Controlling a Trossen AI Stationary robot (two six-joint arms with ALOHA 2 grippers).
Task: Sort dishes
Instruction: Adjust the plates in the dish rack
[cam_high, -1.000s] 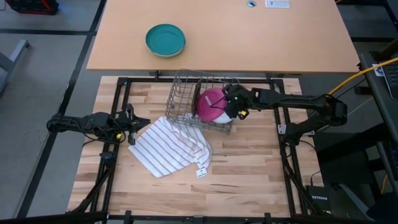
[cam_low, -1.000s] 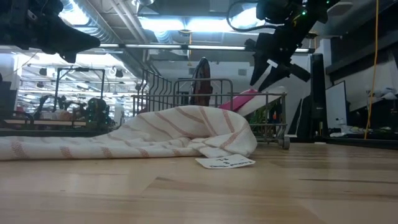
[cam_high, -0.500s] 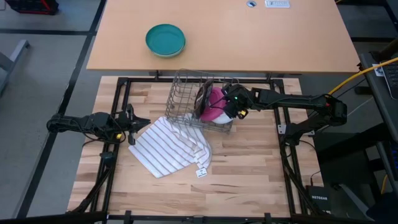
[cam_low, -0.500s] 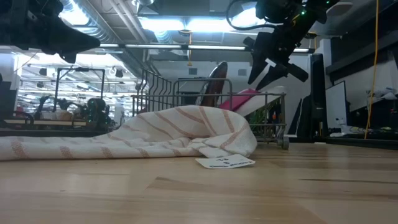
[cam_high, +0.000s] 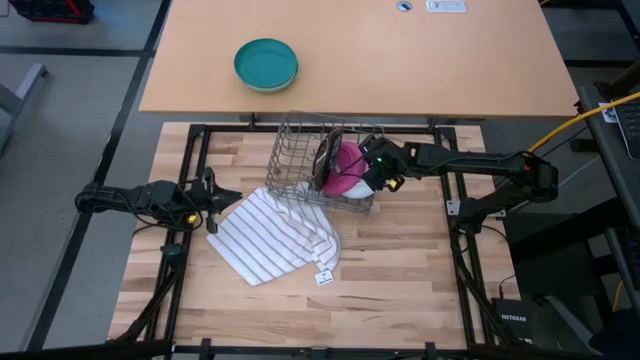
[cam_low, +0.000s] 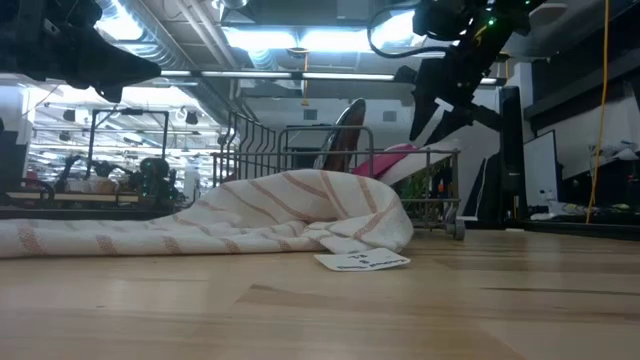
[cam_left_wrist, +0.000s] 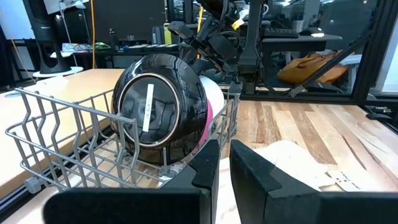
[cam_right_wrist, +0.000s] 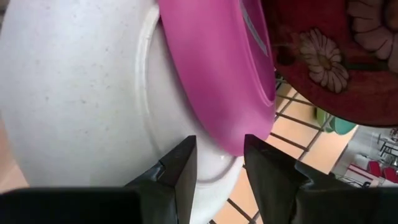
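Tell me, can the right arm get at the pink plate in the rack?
Probably yes: the right gripper hangs open right at the pink plate in the wire rack, nothing between them.

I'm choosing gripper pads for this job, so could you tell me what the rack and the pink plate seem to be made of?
Rack: apparently metal wire with a dull grey finish, shown by thin bent rods crossing in a grid.
Pink plate: probably plastic, smooth and slightly glossy, with even magenta colour and a thin moulded rim.

Plates upright inside rack, cloth just beside it.
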